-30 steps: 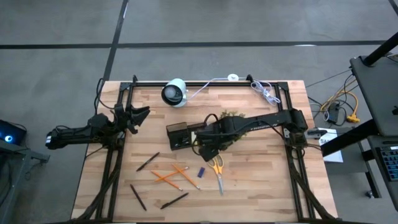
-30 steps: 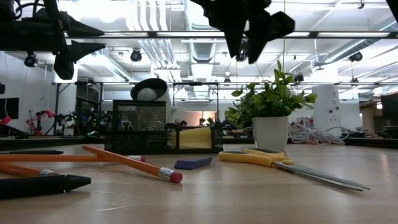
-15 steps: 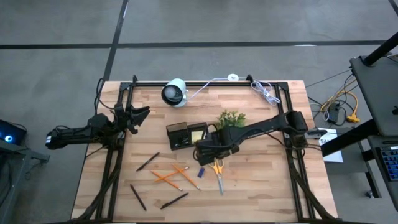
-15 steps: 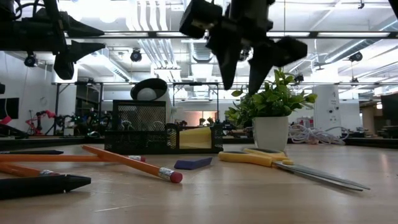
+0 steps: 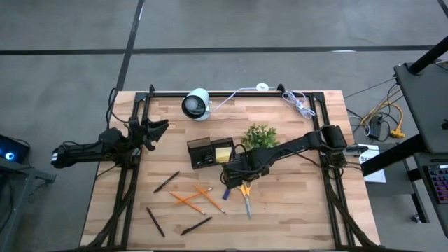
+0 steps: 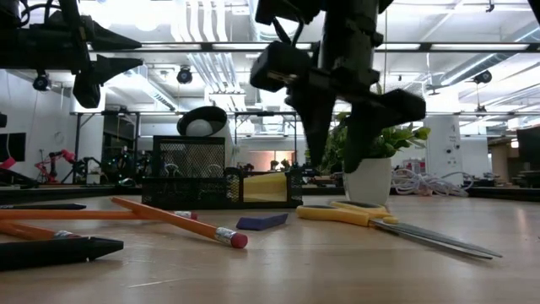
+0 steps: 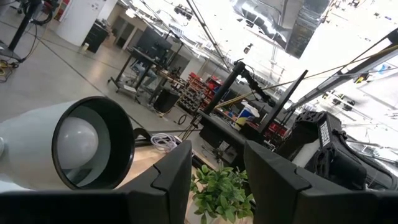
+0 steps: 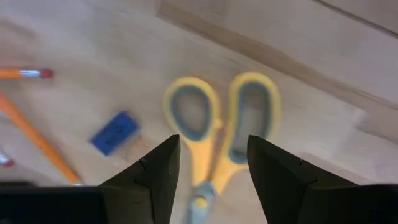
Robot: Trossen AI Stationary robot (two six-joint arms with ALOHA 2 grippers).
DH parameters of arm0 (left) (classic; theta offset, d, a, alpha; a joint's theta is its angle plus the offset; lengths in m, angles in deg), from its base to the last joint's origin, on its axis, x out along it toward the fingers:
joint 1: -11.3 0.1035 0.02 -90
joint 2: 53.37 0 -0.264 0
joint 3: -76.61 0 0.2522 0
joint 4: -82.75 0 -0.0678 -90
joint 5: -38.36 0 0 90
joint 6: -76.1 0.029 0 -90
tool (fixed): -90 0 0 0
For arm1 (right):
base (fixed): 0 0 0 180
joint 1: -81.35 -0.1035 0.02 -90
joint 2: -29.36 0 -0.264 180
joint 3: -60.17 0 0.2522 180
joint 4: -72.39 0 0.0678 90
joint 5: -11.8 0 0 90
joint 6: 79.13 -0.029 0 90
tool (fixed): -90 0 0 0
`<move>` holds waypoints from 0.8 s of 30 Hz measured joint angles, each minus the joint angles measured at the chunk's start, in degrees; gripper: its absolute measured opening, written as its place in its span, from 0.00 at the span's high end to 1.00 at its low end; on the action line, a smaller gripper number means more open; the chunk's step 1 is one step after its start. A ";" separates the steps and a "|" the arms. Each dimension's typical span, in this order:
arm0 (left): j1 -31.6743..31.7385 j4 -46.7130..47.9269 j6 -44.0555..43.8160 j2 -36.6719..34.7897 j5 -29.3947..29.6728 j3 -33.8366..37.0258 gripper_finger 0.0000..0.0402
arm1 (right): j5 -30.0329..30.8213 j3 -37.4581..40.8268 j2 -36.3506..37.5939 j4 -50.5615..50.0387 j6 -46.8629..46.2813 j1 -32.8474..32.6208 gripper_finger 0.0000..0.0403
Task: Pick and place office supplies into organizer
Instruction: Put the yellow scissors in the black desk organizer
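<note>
I see the light wooden slatted table [image 5: 294,210] filling the middle of the high view. A white round camera-like device [image 5: 197,103] sits at its upper centre, a white coiled cable [image 5: 297,103] lies toward the upper right, and a small green leafy plant [image 5: 260,134] in a white pot stands near the centre.

Both arms are matte black with slim, jointed links. Each ends in two dark, flat, angular fingers [image 8: 155,168]. Thin black cables trail beside them.
</note>
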 joint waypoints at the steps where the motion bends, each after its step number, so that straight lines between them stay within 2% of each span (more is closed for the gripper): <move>1: 0.01 -0.01 0.00 0.00 0.00 0.00 0.67 | 0.40 0.23 0.00 0.89 0.29 -0.03 0.57; 5: 0.01 -0.01 0.02 0.00 0.01 0.00 0.67 | 3.82 0.39 0.00 3.50 1.67 -0.50 0.57; 24: -0.01 -0.01 0.02 0.00 -0.01 0.00 0.67 | 8.45 3.85 0.02 4.35 2.42 -2.41 0.57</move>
